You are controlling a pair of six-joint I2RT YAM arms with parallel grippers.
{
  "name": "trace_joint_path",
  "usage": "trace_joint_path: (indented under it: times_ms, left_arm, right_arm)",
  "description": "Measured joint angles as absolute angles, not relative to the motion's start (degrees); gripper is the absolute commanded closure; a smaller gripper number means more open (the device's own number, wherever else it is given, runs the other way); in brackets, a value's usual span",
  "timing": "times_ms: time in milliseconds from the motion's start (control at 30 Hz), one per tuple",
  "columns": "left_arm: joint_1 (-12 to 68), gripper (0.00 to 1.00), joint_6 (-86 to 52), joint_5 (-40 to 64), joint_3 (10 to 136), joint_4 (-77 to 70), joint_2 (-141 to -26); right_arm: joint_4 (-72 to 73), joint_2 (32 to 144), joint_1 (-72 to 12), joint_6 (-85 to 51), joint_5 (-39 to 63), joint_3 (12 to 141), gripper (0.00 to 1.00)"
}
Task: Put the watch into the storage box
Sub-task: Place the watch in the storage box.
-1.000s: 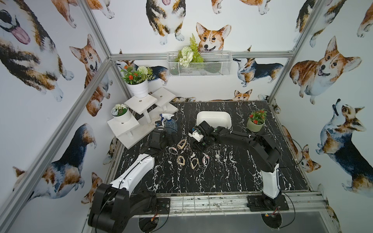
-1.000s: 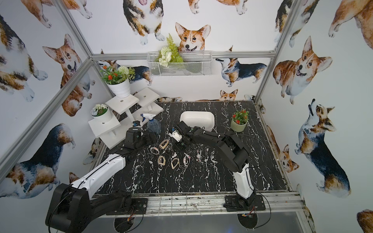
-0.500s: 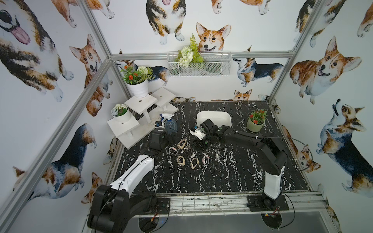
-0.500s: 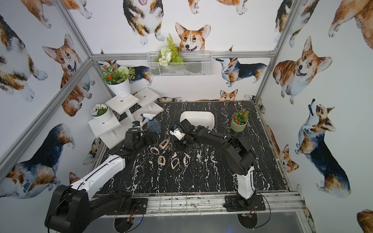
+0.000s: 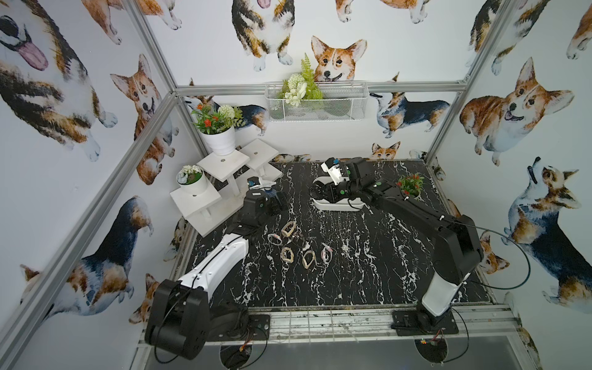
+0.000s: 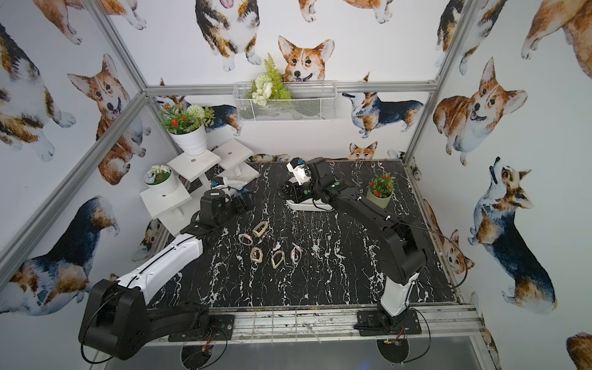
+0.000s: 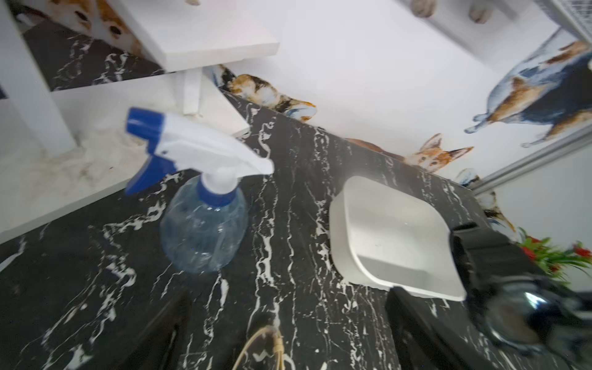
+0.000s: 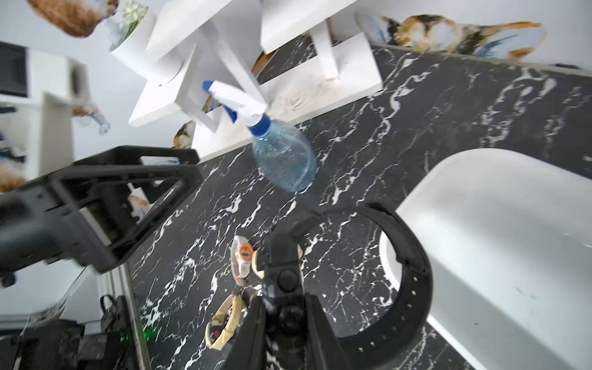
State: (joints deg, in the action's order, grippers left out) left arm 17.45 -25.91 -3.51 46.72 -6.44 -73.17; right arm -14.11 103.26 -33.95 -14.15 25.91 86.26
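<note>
While the right pincer [image 8: 283, 266] squeezes tight on a black watch [image 8: 416, 278], the strap sticks out in a big round loop beside it; the watch is up in the air, right by the rim of the white storage box [image 8: 506, 230], not lying inside it; a see-through spray bottle [image 8: 283, 157] stands near on the black worktop [image 5: 368, 272]; the left pincer [image 5: 277, 203] is spread wide and holds nothing, close to the bottle; other watches [image 5: 288, 229] lie in a bunch in the middle of the worktop.
</note>
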Motion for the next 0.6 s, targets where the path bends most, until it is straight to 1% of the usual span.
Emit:
trace_joint_path:
  times_ms: [33,100,167,333,600]
  left_arm:
    - [18.04,0.00,-25.10,-3.49,48.23,-5.65,-73.60]
    - [19.46,0.00,-24.25,-3.16,47.07,-7.01,-72.73]
    - [20.60,0.00,-23.86,-1.58,45.21,-6.07,-72.42]
    - [21.39,0.00,-22.48,-1.10,42.70,-5.41,-72.58]
    - [22.20,0.00,-21.28,0.45,41.89,-6.98,-72.69]
  right_arm:
    - [-14.85,106.24,-33.10,-14.87,24.88,89.45,1.00]
    - [-14.70,113.12,-31.48,-15.75,20.62,96.01,1.00]
    - [-18.37,117.36,-30.22,-16.75,16.60,99.11,1.00]
    - [-22.41,122.30,-29.82,-16.75,11.38,105.21,1.00]
    - [-24.91,128.99,-29.54,-16.71,7.86,110.91,1.00]
